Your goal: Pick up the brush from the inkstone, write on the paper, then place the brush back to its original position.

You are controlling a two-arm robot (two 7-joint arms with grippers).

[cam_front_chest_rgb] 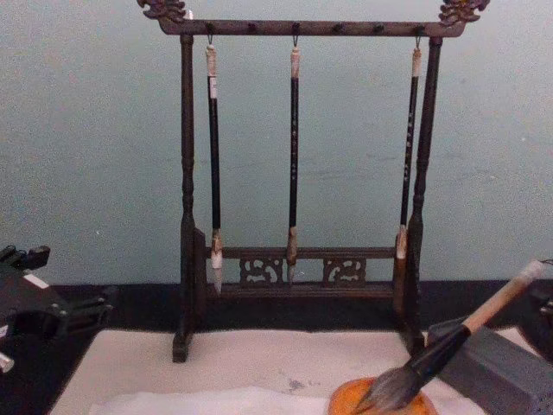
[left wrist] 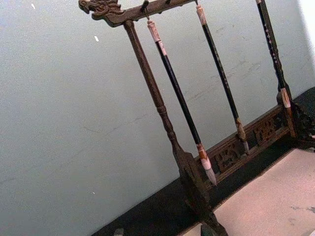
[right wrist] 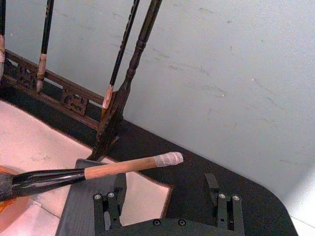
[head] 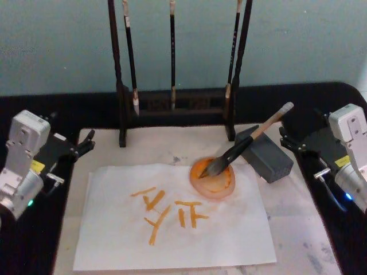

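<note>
Black right hand point(right wrist: 165, 183) agape beside brush point(right wrist: 118, 168)

**Count of items.** We count one large brush point(head: 246, 143) and three thin brushes, the thin ones hung from one wooden rack point(cam_front_chest_rgb: 302, 28): a left thin brush point(cam_front_chest_rgb: 213, 156), a middle thin brush point(cam_front_chest_rgb: 294, 156) and a right thin brush point(cam_front_chest_rgb: 409, 147). The rack has two upright posts and two carved finials, one at each end of its top bar. On the worktop we count one cream mat point(head: 298, 229), one sheet of paper point(head: 114, 240), one orange dish point(head: 221, 186) and one grey block point(head: 269, 157). The paper bears several orange strokes point(head: 157, 215), too run together for us to count singly. We count two tools: the left tool point(head: 86, 143) and the right tool point(head: 285, 137).
</note>
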